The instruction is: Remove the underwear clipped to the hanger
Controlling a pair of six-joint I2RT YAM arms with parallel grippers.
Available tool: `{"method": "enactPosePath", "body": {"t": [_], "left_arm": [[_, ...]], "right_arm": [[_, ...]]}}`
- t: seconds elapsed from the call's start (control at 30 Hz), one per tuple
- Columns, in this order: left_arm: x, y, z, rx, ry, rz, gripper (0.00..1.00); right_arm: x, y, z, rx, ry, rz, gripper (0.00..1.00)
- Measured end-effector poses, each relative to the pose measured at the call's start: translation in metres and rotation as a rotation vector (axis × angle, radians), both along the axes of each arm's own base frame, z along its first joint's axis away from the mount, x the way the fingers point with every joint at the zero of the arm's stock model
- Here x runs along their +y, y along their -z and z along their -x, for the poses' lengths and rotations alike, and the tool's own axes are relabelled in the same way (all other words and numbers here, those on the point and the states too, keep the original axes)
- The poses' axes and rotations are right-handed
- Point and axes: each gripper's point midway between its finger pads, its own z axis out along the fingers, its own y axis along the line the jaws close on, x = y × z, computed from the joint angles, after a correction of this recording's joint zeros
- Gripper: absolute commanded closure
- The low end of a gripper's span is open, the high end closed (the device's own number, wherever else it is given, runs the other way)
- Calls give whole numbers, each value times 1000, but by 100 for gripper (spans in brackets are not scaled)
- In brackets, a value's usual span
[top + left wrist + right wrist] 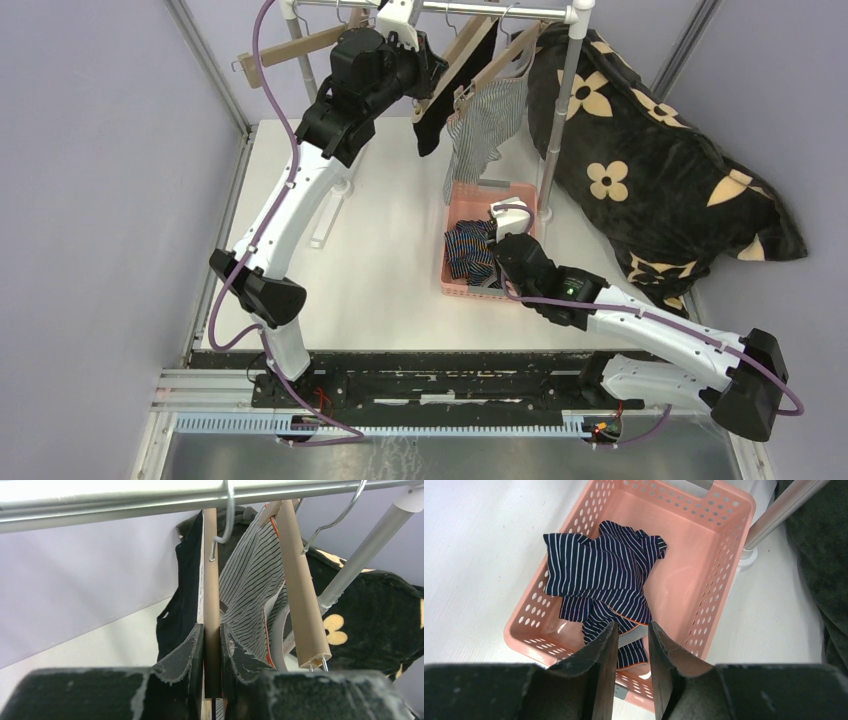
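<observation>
Left wrist view: the left gripper (212,630) is clamped on a wooden hanger (211,570) (its pads press both faces of the bar) that hangs from the rail (125,500) over the desk's (380,250) far edge. The black pair (187,580) hangs against that hanger, and the grey-and-white striped pair (250,590) hangs from the neighbouring hanger (300,590). The right gripper (633,630) hovers partly open, holding nothing, above the navy striped pair (599,575) lying in the pink basket (719,580) just right of the desk's middle.
</observation>
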Motion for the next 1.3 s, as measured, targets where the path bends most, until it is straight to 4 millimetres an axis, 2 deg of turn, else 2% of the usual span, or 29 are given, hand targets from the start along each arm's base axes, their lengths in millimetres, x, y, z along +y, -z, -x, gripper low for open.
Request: {"method": "enactPosePath", "body": {"t": [0.1,0.13,0.4,0.9,1.1,1.2,1.3], "left_arm": [[0,0,0,-2,0,-1,97],[0,0,0,-3,-1,-3,97],[2,-3,0,-19,-9,-20,97],[9,-25,0,-90,-33,-23,97],[15,-16,0,-83,-62,-45,97],[28,-2,7,-62,-97,-69,97],[40,-1,15,-72,-127,-84,97]], "right_arm": [[0,0,0,-2,-4,5,63],[0,0,0,-3,-6,7,63],[1,-2,0,-10,-11,6,64],[-4,3,-3,-34,7,31,65],[-6,2,-3,-38,12,32,64],[-6,1,-3,-40,12,33,64],[-6,1,-3,-40,11,32,65]]}}
